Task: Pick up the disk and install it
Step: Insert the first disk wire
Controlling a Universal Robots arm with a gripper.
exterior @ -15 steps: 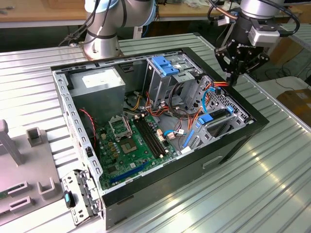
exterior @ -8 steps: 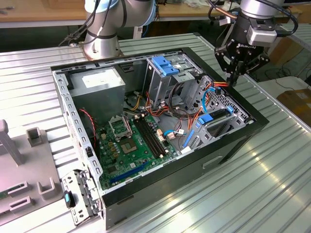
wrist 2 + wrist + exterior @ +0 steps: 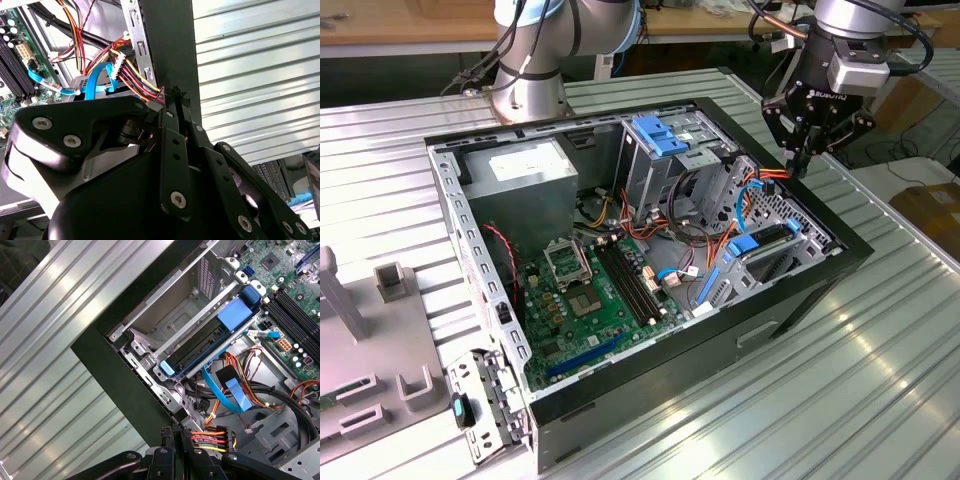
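The disk point(image 3: 766, 243) lies flat in the lower drive bay at the exterior view's right end of the open computer case point(image 3: 650, 385). Its dark edge and blue plastic frame show in the first wrist view point(image 3: 200, 347). My gripper point(image 3: 798, 163) hangs over the case's far right rim, above and behind the disk and apart from it. Its two black fingers are nearly closed in both wrist views point(image 3: 176, 96) point(image 3: 177, 434). The fingertips are closed on the red, orange and yellow wires point(image 3: 211, 436) of a connector.
A grey power-supply box point(image 3: 520, 175) fills the case's back left corner. A grey cage with a blue handle point(image 3: 660, 140) stands at the back middle, and the green motherboard point(image 3: 590, 290) covers the floor. Blue flat cables point(image 3: 232, 392) cross near the bay. A grey fixture point(image 3: 380, 330) lies left of the case.
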